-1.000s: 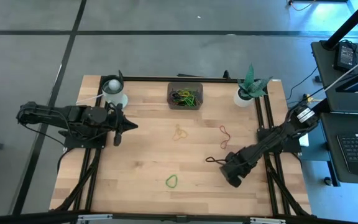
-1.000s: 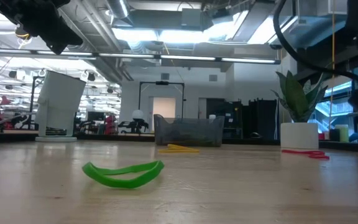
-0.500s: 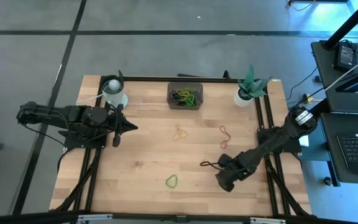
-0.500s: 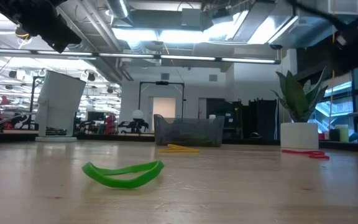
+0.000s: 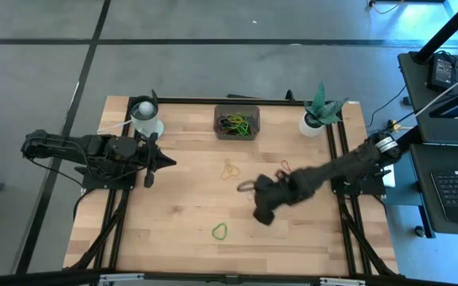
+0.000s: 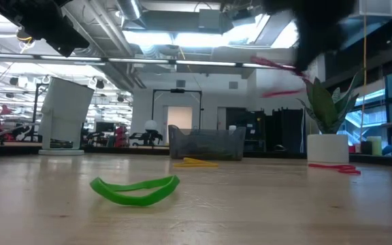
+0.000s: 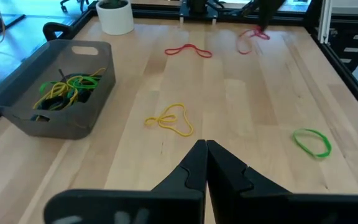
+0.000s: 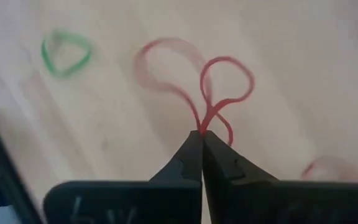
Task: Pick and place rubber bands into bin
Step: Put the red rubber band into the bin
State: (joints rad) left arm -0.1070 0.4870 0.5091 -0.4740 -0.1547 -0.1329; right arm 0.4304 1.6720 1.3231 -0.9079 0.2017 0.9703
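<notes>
The bin [image 5: 237, 123] sits at the far edge of the table [image 5: 173, 214], between a white cup [image 5: 145, 119] and a potted plant [image 5: 318, 111]. It contains a tangle of green and yellow rubber bands [image 7: 67, 87] with some dark strands; its translucent grey walls are intact. The right gripper [image 8: 201, 134] is extended over the middle of the table, fingers pinched together on a red band [image 8: 219, 93] that loops out ahead of the fingertips, lifted clear of the wood. The left gripper [image 7: 205, 149] waits at the table's left side near the cup, fingers closed together with nothing between them. Loose on the table lie a yellow band [image 5: 230, 169] in front of the bin, a second red band [image 5: 285, 167] near the right arm, and a green band [image 5: 219, 231] towards the near edge.
</notes>
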